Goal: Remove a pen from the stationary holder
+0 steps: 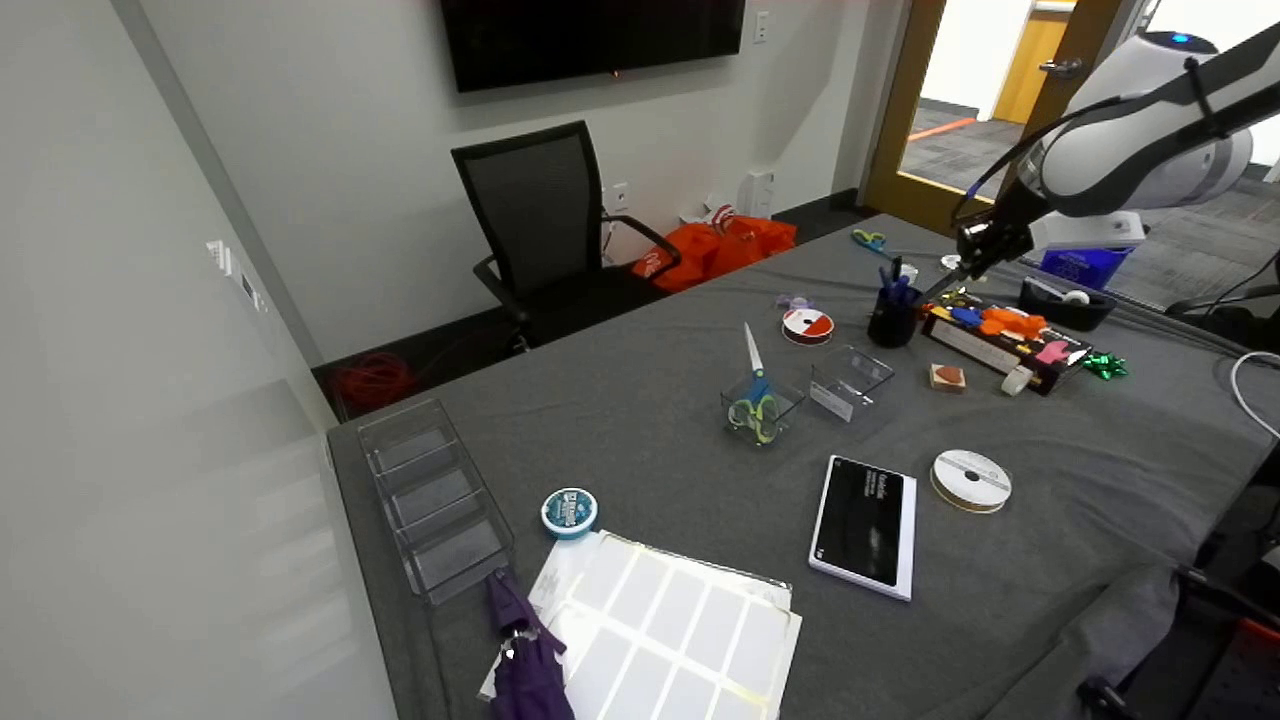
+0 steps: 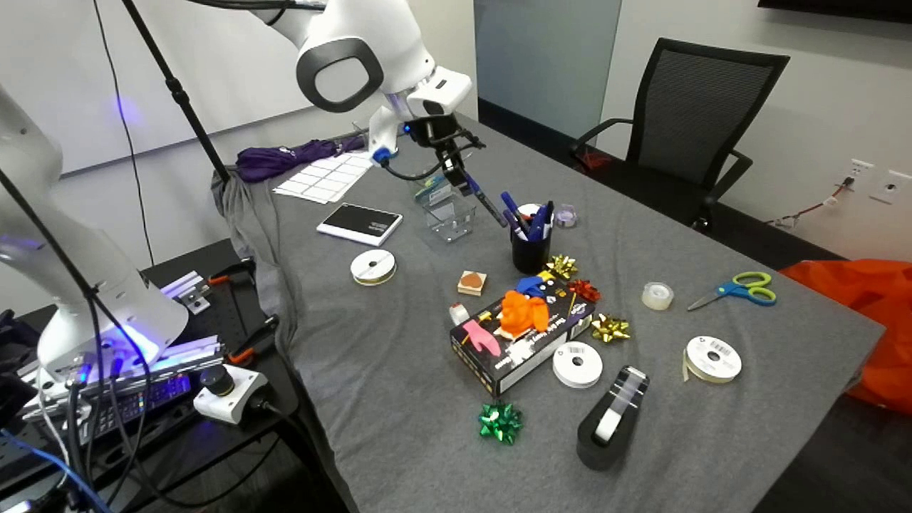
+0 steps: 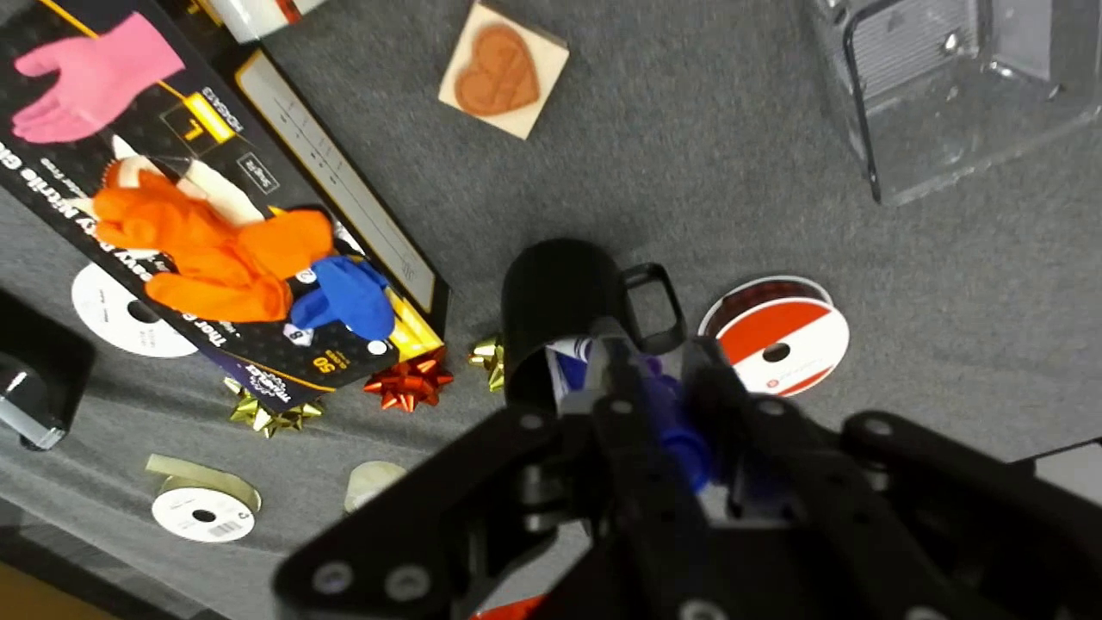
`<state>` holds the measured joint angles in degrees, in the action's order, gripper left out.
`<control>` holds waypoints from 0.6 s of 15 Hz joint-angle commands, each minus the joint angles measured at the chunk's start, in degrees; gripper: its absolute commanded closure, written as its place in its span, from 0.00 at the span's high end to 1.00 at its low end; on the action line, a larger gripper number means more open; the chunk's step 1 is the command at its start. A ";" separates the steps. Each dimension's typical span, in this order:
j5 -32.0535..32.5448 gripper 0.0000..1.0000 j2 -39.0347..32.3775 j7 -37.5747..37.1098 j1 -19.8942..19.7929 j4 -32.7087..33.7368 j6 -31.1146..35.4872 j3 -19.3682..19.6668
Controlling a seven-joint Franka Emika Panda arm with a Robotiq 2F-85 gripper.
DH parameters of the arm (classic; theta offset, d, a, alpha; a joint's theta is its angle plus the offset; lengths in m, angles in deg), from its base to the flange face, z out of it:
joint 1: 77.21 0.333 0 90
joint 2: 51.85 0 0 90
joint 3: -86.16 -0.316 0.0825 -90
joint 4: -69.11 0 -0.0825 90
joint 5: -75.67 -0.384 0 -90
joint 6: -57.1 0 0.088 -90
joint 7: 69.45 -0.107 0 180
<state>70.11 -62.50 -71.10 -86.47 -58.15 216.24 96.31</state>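
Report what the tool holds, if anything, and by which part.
A pen, gripped by its upper end; the lower end slants toward the black cup.

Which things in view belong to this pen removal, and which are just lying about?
For the job:
gripper
blue pen, seen between its jaws in the wrist view, grip unclear
black pen holder

Lying about:
glove box
tape dispenser
heart stamp
green bow
red-and-white spool

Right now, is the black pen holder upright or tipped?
Upright: in both exterior views the holder stands base-down, pens poking up from its top.
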 commanded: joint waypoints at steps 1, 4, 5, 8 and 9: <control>-1.92 0.05 5.03 7.59 -2.45 -7.20 0.44 -0.92; -0.19 0.05 3.99 8.44 -2.64 -9.62 3.25 0.07; 0.29 0.05 3.12 8.44 -2.72 -10.12 4.58 0.24; -6.20 0.05 0.92 14.92 -4.28 -12.41 11.39 -1.92; -9.74 0.05 0.55 17.89 -5.27 -13.05 13.23 -3.55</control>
<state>67.84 -60.66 -61.45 -88.87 -68.67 223.19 96.37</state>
